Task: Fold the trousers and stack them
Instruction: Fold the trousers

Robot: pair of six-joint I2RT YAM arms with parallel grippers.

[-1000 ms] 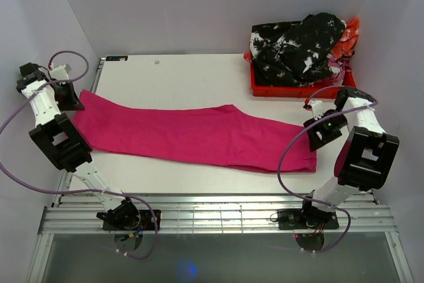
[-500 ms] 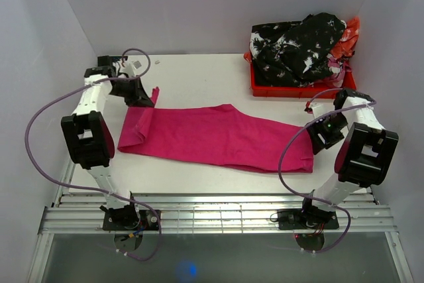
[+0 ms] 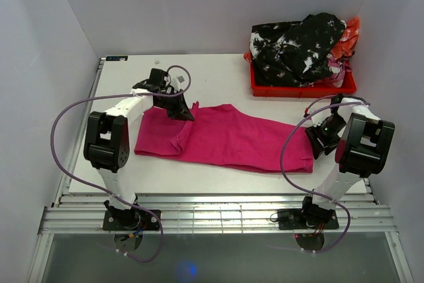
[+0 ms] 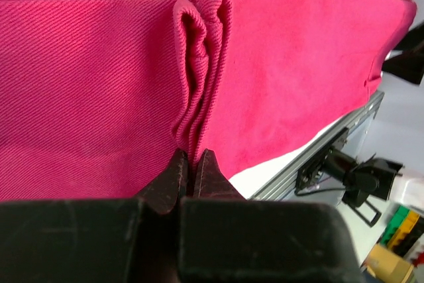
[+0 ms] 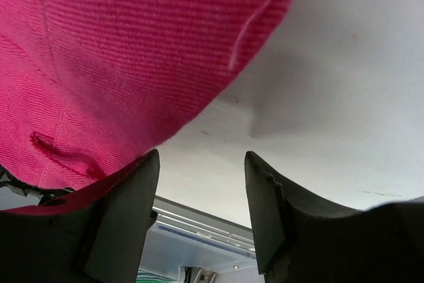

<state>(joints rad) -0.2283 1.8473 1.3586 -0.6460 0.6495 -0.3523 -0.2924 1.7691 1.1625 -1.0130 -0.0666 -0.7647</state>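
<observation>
Surface: white, flat, with a metal rail along its near edge. I log two things lying directly on it. The trousers are spread flat across the middle, running left to right, with the left end doubled back over itself. The red crate sits at the far-right corner, near the trousers but not touching them, and is heaped with dark patterned cloth.

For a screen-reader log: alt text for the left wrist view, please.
The left gripper is shut on a bunched fold of the magenta trousers, which fill most of the frame. The table edge shows at lower right.
</observation>
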